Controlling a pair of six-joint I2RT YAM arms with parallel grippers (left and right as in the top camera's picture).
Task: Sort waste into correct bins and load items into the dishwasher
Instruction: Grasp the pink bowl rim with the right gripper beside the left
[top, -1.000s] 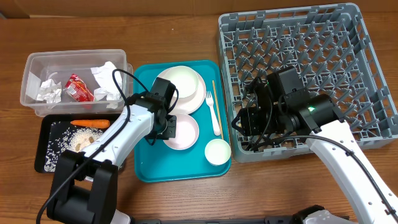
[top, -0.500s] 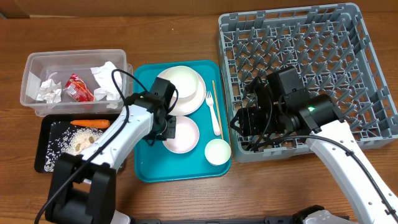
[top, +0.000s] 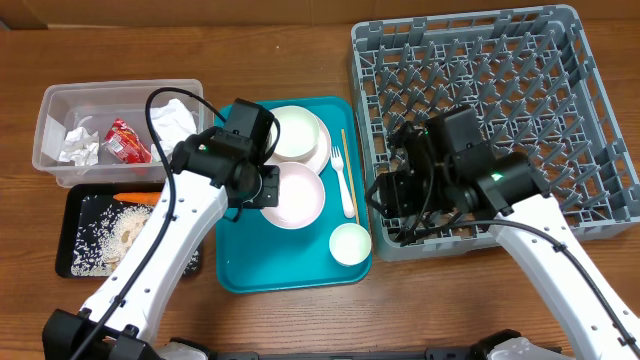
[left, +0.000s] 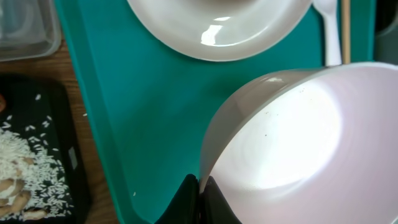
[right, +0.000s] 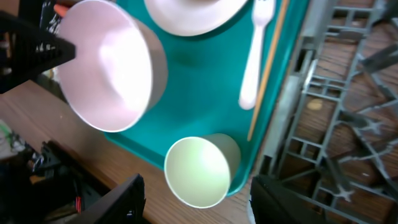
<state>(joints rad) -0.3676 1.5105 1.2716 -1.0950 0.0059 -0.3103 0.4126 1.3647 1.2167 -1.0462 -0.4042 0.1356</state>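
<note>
My left gripper (left: 200, 188) is shut on the rim of a pale-pink bowl (top: 297, 195), which hangs tilted above the teal tray (top: 250, 270). On the tray lie a white plate with a bowl on it (top: 293, 135), a white fork (top: 345, 182), a thin wooden stick (top: 346, 160) and a small white cup (right: 199, 169). My right gripper (right: 199, 202) is partly open, over the front left corner of the grey dishwasher rack (top: 362, 120).
A clear tub (top: 60, 100) at the left holds white napkins (top: 75, 145) and a red wrapper (top: 127, 142). In front of it a black tray (top: 75, 262) holds crumbly bits and a carrot (top: 135, 198), partly under my left arm.
My left gripper has closed on the pink bowl's rim and raised it off the teal tray, shifting slightly toward the back. The right gripper's jaws have spread a little wider.
</note>
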